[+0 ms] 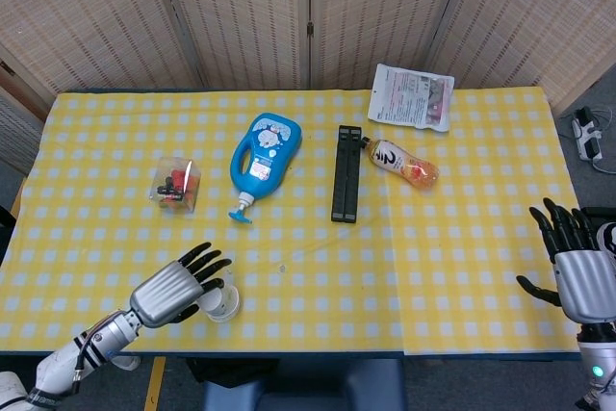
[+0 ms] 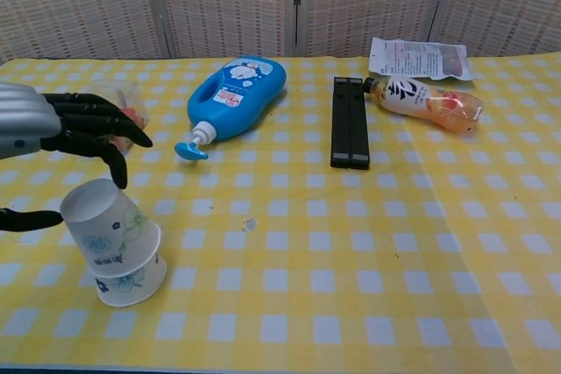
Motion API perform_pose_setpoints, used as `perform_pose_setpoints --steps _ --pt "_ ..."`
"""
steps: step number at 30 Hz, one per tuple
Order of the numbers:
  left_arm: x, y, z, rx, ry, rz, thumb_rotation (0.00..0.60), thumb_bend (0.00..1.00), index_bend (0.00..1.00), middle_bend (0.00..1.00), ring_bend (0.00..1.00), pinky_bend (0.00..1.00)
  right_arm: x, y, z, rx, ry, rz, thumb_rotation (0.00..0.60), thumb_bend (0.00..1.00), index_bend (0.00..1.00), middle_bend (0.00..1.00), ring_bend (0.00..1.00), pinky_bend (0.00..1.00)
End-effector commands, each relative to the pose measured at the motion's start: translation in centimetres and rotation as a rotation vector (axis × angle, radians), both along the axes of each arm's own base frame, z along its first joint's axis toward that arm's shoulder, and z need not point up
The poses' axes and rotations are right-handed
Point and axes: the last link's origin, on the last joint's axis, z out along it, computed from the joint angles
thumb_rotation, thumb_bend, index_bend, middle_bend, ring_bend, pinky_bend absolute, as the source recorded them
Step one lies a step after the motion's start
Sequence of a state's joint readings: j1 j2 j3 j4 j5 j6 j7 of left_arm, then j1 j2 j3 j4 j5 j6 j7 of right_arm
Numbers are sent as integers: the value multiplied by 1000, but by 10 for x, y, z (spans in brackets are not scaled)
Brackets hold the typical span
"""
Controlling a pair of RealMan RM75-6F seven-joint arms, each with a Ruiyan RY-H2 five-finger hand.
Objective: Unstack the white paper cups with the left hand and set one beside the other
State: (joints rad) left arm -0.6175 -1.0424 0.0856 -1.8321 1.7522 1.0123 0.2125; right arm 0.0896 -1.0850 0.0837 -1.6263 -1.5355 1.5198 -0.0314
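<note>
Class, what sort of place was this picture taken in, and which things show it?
Probably an indoor robot test area: a table with yellow checked cloth, woven folding screens as a backdrop, and assorted household props like a blue pump bottle.

The left robot hand (image 1: 175,288) covers only a small part of the paper cups (image 1: 221,305).
</note>
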Motion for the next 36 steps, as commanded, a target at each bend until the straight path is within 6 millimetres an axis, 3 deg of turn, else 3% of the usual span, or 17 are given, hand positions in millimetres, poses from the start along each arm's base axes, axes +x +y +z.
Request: perform_pose_setpoints --steps 1,16,29,36 --pt "6 0 13 19 -41 -4 600 445 385 141 94 0 -1 0 0 1 -2 -2 600 146 0 0 54 0" --pt "-6 3 49 109 -64 49 600 446 385 143 95 0 0 1 0 2 -2 5 600 146 0 0 54 0" --pt "-44 9 43 146 31 167 600 446 390 145 97 0 2 1 -3 9 -4 13 600 146 0 0 55 0" --pt "-60 -3 30 119 67 199 600 446 391 145 98 0 1 1 -3 13 -6 10 600 146 0 0 54 0"
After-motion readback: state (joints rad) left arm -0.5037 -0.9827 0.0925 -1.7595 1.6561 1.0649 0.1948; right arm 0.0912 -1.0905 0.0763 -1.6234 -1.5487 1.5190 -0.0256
